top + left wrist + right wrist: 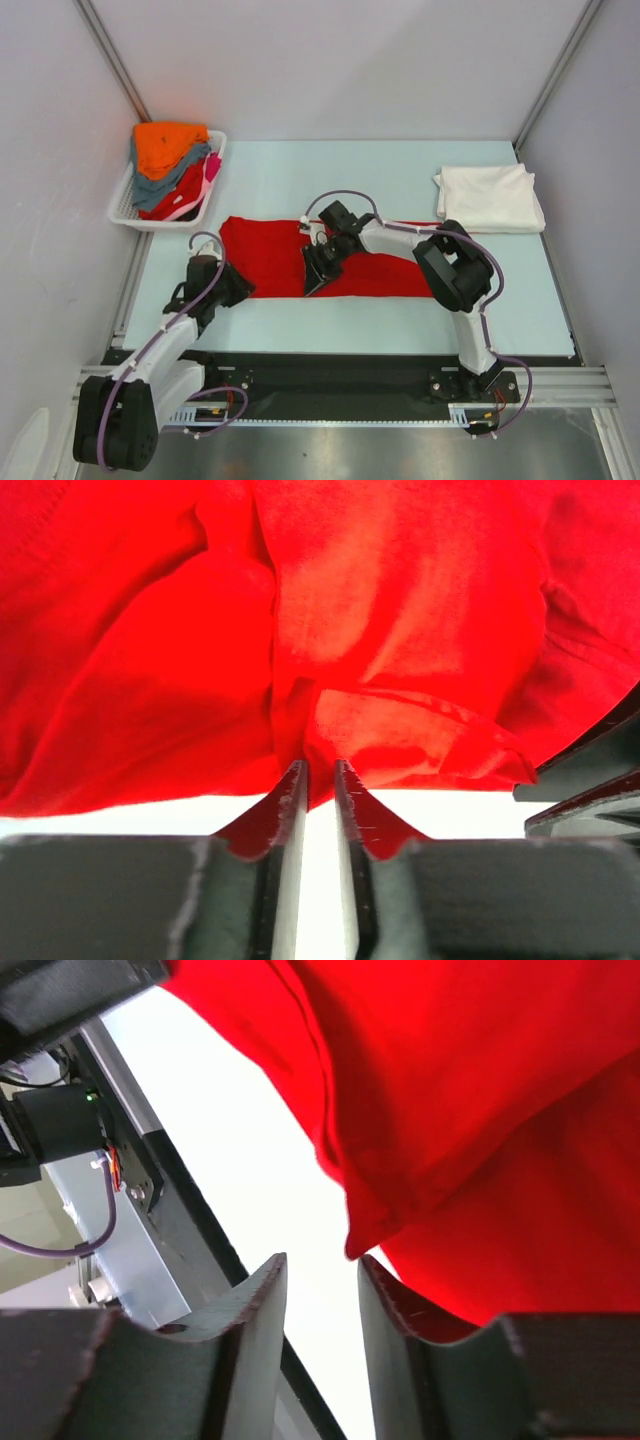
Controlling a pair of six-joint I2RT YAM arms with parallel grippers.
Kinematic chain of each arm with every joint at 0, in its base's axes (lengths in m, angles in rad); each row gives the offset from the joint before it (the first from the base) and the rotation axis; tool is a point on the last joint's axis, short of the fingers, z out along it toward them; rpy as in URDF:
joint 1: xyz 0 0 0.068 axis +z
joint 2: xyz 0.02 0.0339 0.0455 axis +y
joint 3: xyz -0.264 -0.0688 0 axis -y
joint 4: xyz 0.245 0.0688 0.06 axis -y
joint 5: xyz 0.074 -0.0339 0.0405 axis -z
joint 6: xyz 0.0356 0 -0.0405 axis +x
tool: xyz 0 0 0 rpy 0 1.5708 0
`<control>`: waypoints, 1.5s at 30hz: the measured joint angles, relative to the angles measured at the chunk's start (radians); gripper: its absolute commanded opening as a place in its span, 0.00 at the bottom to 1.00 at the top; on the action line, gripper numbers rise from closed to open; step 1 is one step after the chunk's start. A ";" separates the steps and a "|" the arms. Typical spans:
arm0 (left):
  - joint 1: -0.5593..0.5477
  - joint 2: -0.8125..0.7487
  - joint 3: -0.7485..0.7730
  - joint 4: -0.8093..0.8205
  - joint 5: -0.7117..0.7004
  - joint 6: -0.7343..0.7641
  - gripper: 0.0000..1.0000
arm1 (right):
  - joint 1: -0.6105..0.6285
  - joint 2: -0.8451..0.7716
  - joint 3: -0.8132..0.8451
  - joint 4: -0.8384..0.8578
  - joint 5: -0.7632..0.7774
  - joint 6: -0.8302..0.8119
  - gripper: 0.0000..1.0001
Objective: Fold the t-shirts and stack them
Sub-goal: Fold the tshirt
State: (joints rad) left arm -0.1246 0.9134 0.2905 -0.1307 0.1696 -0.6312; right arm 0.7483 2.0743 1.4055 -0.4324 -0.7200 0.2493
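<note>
The plain bright red t-shirt lies as a long folded band across the middle of the table. My left gripper is at its near left corner. In the left wrist view the gripper is slightly open, with a fold of the red t-shirt just beyond the tips. My right gripper is at the near edge at mid-length. In the right wrist view it is open. A folded corner of the red t-shirt hangs just above its right finger, not between the jaws. The cream-white t-shirt lies folded at the back right.
A white mesh basket at the back left holds the orange, grey-teal and red pink-trimmed t-shirts. The black front rail runs along the table's near edge. The enclosure walls stand on both sides.
</note>
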 measured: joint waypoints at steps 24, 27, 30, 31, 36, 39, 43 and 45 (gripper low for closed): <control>0.005 0.150 0.267 -0.012 -0.069 -0.079 0.43 | -0.001 0.021 0.026 0.504 0.036 0.374 0.63; 0.005 0.246 0.286 0.016 -0.082 -0.102 0.43 | -0.001 0.066 -0.022 0.667 0.035 0.473 0.63; 0.006 0.346 0.312 0.034 -0.093 -0.113 0.42 | 0.000 0.115 -0.066 0.807 0.032 0.563 0.62; 0.006 0.383 0.325 0.041 -0.096 -0.115 0.41 | 0.001 0.133 -0.074 0.841 0.031 0.587 0.62; 0.007 0.550 0.383 0.061 -0.097 -0.133 0.40 | 0.013 0.179 -0.124 0.969 0.013 0.677 0.62; 0.007 0.623 0.412 0.061 -0.095 -0.138 0.38 | 0.026 0.177 -0.177 1.052 -0.007 0.724 0.62; 0.010 0.682 0.468 0.062 -0.085 -0.139 0.38 | 0.051 0.135 -0.288 1.136 -0.031 0.770 0.61; 0.010 0.690 0.476 0.063 -0.083 -0.139 0.38 | 0.074 0.092 -0.344 1.135 -0.033 0.766 0.61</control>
State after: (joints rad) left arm -0.1150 1.6039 0.7666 -0.0681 0.0868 -0.7704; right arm 0.8227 2.1662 1.0611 0.7029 -0.7528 1.0149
